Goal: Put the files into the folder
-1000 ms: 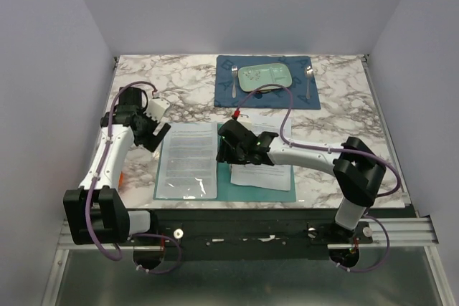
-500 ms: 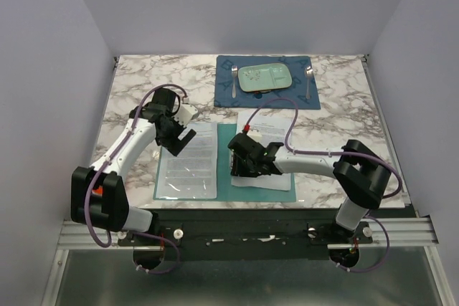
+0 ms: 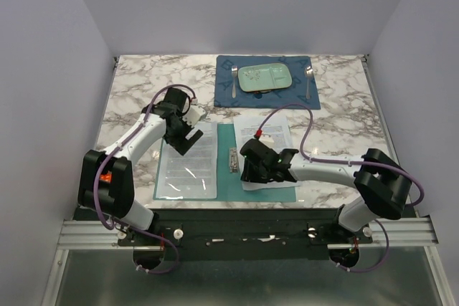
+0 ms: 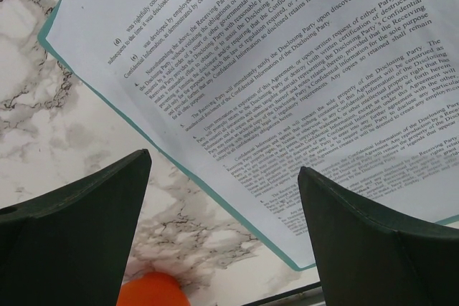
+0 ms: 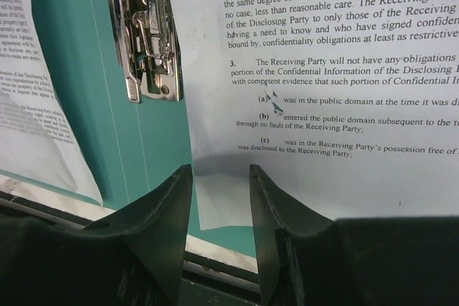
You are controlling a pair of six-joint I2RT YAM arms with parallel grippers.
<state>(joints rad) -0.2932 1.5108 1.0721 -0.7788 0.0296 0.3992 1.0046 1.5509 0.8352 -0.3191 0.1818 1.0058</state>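
Top: folder [image 3: 226,184] open at near edge of table [image 3: 143,84], files [image 3: 269,134] on both leaves.
Left wrist: my left gripper [image 4: 224,163] spread wide above left sheet [image 4: 272,91].
Right wrist: my right gripper [image 5: 219,168] narrow, gap showing, over right sheet [image 5: 323,105], at its near edge.

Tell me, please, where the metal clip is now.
In the top view, the metal clip lies on the folder near its centre crease, between the left sheet and the right sheet.

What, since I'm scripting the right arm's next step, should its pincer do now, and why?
Probably close the right pincer on the right sheet's near corner: its parted jaws sit over that corner, and the sheet lies askew on the folder.
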